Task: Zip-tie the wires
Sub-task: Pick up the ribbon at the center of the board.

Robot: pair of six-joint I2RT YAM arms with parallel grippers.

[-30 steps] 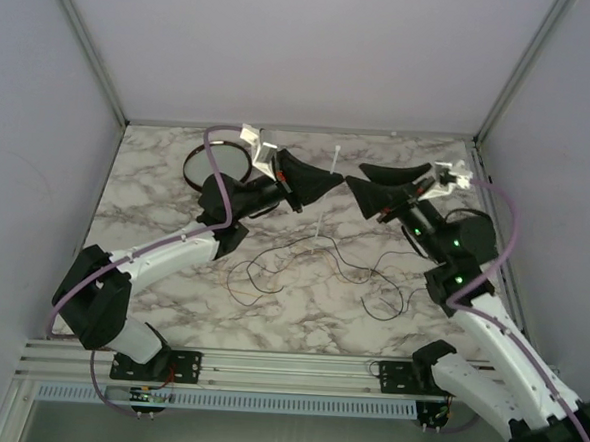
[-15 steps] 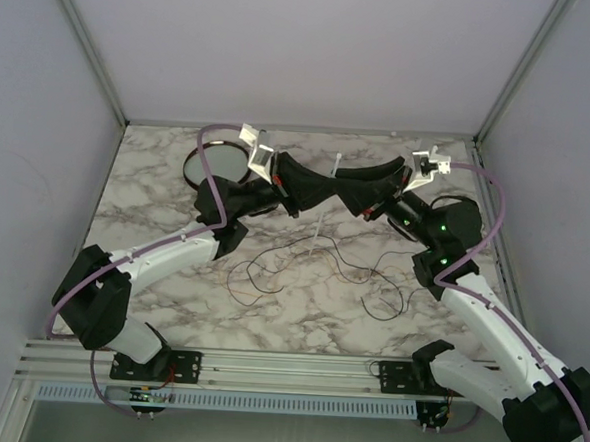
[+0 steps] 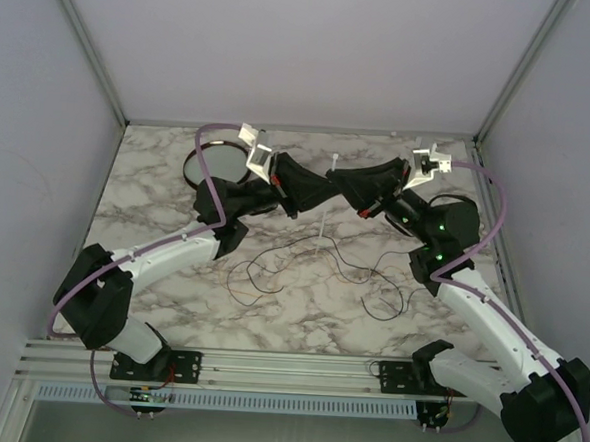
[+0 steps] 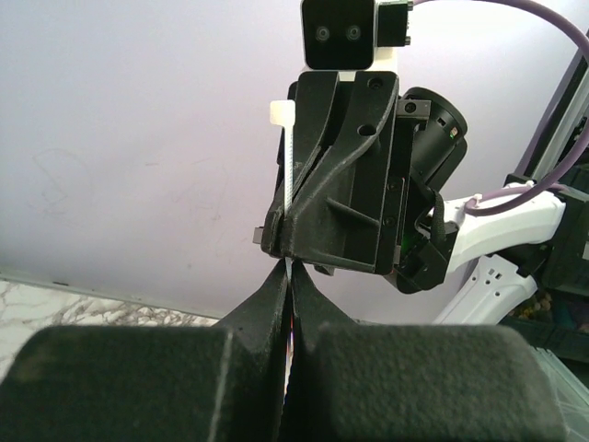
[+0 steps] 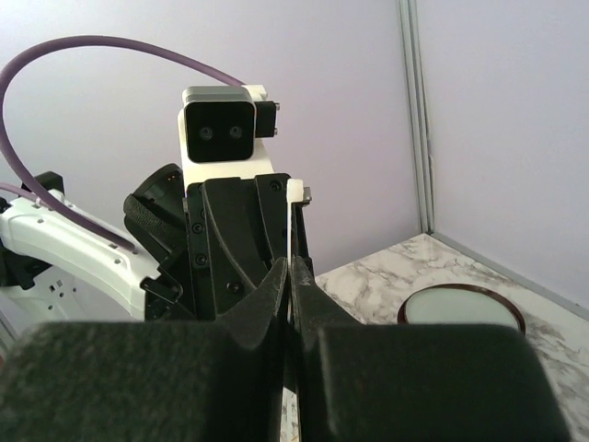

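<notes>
Your zip tie (image 3: 318,224) stands nearly upright above the middle of the desk (image 3: 157,188), pinched by both claws where they meet tip to tip. From the left wrist you see its square head (image 4: 282,115) sticking up beside the right claw (image 4: 283,241), with the white strip running down through that claw's closed fingers and into the left claw (image 4: 287,272), whose fingers are pressed together on it just below. From the right wrist the same strip (image 5: 295,216) shows as a thin white line between the two claws.

In the top view the left claw (image 3: 322,190) and right claw (image 3: 349,190) are both closed narrow on the tie, well off the desk. The tie's lower end hangs down toward the wires (image 3: 272,265), which lie in loose dark loops on the desk under and in front of the claws. Whether the tip touches the wires you cannot tell from this height.

A round dish (image 3: 218,162) sits on the desk at the far left, behind the left arm and apart from the wires.
</notes>
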